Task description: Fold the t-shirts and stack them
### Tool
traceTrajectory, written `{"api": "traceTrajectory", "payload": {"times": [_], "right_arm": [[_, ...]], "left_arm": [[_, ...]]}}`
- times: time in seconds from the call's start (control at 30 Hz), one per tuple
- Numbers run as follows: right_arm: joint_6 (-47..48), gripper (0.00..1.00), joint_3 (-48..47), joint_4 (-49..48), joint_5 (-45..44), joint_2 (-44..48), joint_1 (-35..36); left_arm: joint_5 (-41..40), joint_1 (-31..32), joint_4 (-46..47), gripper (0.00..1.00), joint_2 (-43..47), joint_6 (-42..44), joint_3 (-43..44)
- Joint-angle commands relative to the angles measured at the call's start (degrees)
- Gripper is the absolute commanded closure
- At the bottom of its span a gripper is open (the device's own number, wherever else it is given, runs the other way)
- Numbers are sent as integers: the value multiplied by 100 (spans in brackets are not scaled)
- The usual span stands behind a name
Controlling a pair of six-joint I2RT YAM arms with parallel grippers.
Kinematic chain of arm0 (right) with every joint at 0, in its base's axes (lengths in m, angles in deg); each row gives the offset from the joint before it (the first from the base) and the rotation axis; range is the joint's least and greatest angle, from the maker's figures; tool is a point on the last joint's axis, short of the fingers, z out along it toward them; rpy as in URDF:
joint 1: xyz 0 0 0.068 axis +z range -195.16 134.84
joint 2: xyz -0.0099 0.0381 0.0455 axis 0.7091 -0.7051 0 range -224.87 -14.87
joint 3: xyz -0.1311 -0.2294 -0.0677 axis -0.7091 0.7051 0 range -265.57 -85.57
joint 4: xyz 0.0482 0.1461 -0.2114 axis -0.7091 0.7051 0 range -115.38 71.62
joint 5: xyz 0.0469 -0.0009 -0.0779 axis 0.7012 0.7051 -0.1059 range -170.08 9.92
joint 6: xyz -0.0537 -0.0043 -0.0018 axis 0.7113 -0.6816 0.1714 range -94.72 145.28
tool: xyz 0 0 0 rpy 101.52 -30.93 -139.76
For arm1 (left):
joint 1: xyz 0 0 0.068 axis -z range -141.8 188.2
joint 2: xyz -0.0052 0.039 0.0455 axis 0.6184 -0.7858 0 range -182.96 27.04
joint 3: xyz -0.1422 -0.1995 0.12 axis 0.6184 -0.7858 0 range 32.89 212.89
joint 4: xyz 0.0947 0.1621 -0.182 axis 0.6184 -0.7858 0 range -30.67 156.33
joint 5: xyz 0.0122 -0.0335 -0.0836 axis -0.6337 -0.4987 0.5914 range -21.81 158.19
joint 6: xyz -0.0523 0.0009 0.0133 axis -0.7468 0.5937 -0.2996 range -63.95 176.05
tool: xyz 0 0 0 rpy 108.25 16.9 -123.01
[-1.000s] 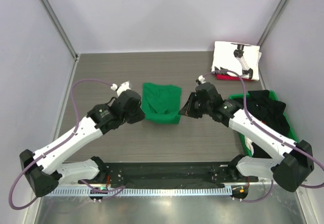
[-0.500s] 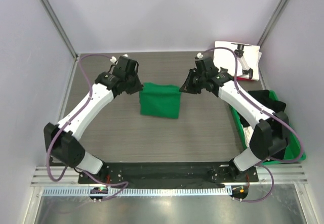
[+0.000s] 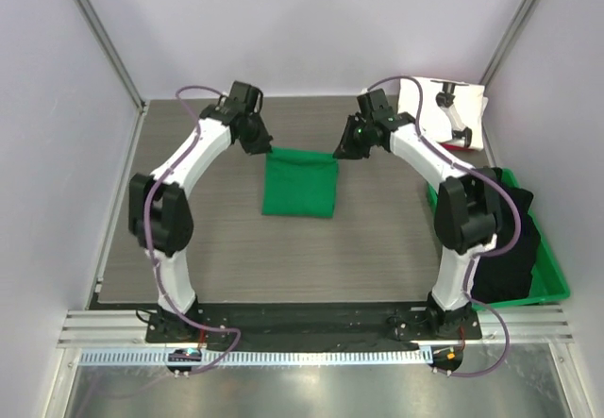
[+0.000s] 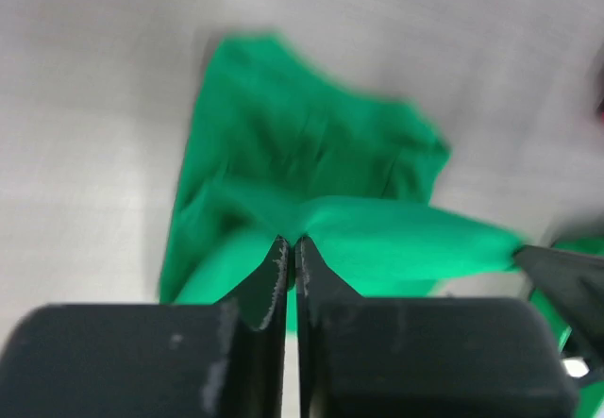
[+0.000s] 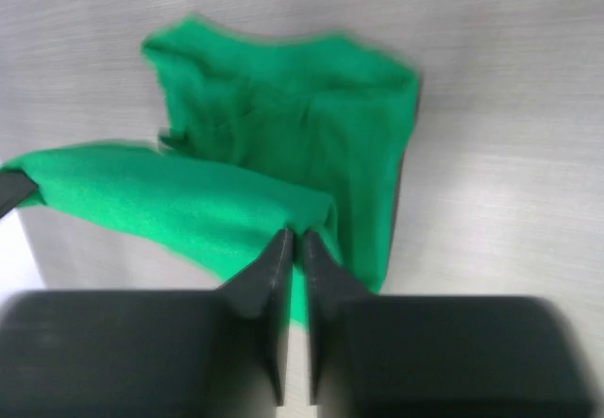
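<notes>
Two claws pinching the green tee (image 3: 299, 184) at its far corners, left claw (image 3: 261, 146) pressed together on the left corner, right claw (image 3: 341, 151) nipping the right one, tee lying folded mid-counter (image 3: 217, 248), its far edge stretching between them

From above, the fingertips of your left gripper (image 3: 261, 146) and right gripper (image 3: 340, 149) are hidden under their own wrists at the far corners of the green t-shirt (image 3: 298, 184). At 4 o'clock, black t-shirts (image 3: 505, 239) bury most of the green bin (image 3: 559, 284). Both wrist views are blurred. In the left one, a dark shape (image 4: 566, 281) at 4 o'clock, perhaps a finger, is cut off.
</notes>
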Motion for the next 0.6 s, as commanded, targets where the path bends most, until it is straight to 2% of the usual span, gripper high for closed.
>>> {"api": "traceTrajectory", "payload": {"times": [0.0,0.03,0.07,0.1,0.13,0.17,0.2,0.27,0.3,0.37,0.4,0.5,0.57], "right_arm": [[250,70,-883,77,95,-690,-209],[303,48,-1529,278,130,-927,-236],[338,41,-1945,489,113,-1478,-297],[408,38,-2410,760,87,-1727,-324],[505,34,-3311,1224,130,-1956,-324],[567,33,-3668,1438,148,-2254,-324],[576,33,-3950,1623,139,-2292,-315],[629,32,-3998,1739,96,-2143,-280],[646,31,-3527,1669,34,-1795,-228],[612,30,-2823,1179,25,-1398,-192],[568,29,-2001,941,68,-952,-183],[401,22,-584,106,227,-326,-183],[348,20,-61,-352,437,-166,-183]], "left_arm": [[492,-341,-107,96,-850,193,1154],[668,-516,-264,79,-1462,193,1488],[861,-613,-422,70,-1877,176,2422],[1289,-692,-633,60,-2256,210,2945],[1415,-806,-1235,47,-2599,237,3498],[1469,-834,-1598,44,-3220,280,4591],[1530,-843,-1880,42,-3365,429,4889],[1619,-843,-2059,38,-3114,580,4787],[1619,-851,-1563,38,-2790,597,3813],[1557,-860,-945,37,-1818,536,2753],[1540,-878,-551,36,-1550,518,1869],[1478,-869,-502,37,-767,571,846],[1399,-869,-433,37,-328,615,255]]}}
